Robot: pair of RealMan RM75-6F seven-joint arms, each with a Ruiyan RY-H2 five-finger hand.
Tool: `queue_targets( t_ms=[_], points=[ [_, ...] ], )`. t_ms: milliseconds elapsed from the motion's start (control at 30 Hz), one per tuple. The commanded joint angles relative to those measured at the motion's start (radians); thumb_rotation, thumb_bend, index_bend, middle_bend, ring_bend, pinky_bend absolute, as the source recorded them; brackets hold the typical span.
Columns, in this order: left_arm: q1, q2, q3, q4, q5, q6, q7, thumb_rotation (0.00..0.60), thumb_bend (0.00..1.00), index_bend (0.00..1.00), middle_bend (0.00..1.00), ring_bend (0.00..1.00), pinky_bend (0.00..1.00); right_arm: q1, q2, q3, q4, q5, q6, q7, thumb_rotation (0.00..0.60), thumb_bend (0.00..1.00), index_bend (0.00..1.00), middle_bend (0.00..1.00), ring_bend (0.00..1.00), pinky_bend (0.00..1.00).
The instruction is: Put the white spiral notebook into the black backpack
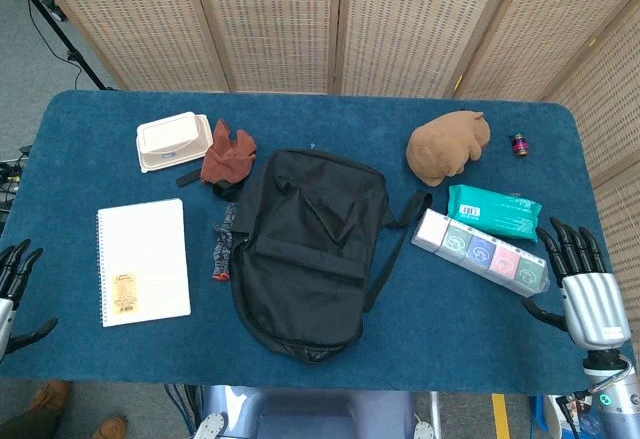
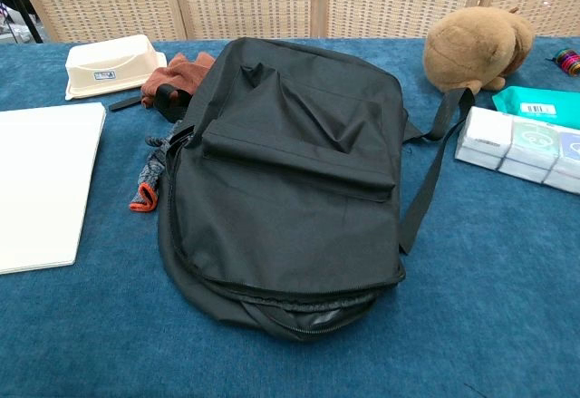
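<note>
Fingers on the right hand spread wide, holding nothing; left hand at the opposite table edge, fingers also apart and empty, only partly in frame.

Blue cloth-covered table carries everything. Landmark: black fabric backpack, lying flat mid-table, zip along its near edge looks partly open in the chest view, can't tell how far.

Relative to the backpack:
- white spiral notebook to its left, flat, well apart from it, spiral spine on the far-left side, long axis running near-to-far
- long box of coloured packets to the right, teal wipes pack just behind that
- brown plush toy right-rear
- cream lidded container and rust-brown cloth left-rear
- small grey-and-red fabric item touching its left side

Key relation: notebook sits between left hand and backpack, so left hand is clearly nearer. Likely move is a left-hand grasp at the notebook's near or left edge. The bag opening probably needs widening first.
</note>
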Motion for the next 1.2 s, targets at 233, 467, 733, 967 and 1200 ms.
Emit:
queue_targets(
  t_ms=[233, 467, 733, 967, 1200],
  points=[
    [-0.020, -0.038, 0.014, 0.064, 0.014, -0.034, 0.000, 0.600, 0.00, 0.00, 0.00, 0.00, 0.00, -0.003, 0.004, -0.004, -0.004, -0.004, 0.003, 0.010, 0.600, 0.00, 0.00, 0.00, 0.00, 0.00],
    [-0.059, -0.116, 0.033, 0.248, 0.042, -0.087, -0.036, 0.600, 0.00, 0.00, 0.00, 0.00, 0.00, -0.001, 0.006, 0.001, -0.010, 0.007, -0.002, 0.021, 0.600, 0.00, 0.00, 0.00, 0.00, 0.00],
    [-0.084, -0.237, 0.089, 0.513, 0.076, -0.154, -0.127, 0.600, 0.00, 0.00, 0.00, 0.00, 0.00, 0.005, 0.002, 0.002, -0.012, 0.020, -0.022, 0.022, 0.600, 0.00, 0.00, 0.00, 0.00, 0.00],
    [-0.091, -0.303, 0.125, 0.610, 0.110, -0.152, -0.139, 0.600, 0.00, 0.00, 0.00, 0.00, 0.00, 0.011, -0.001, 0.001, -0.013, 0.023, -0.034, 0.021, 0.600, 0.00, 0.00, 0.00, 0.00, 0.00],
    [-0.109, -0.336, 0.132, 0.605, 0.123, -0.147, -0.116, 0.600, 0.00, 0.00, 0.00, 0.00, 0.00, 0.010, 0.006, 0.003, -0.014, 0.026, -0.034, 0.033, 0.600, 0.00, 0.00, 0.00, 0.00, 0.00]
  ],
)
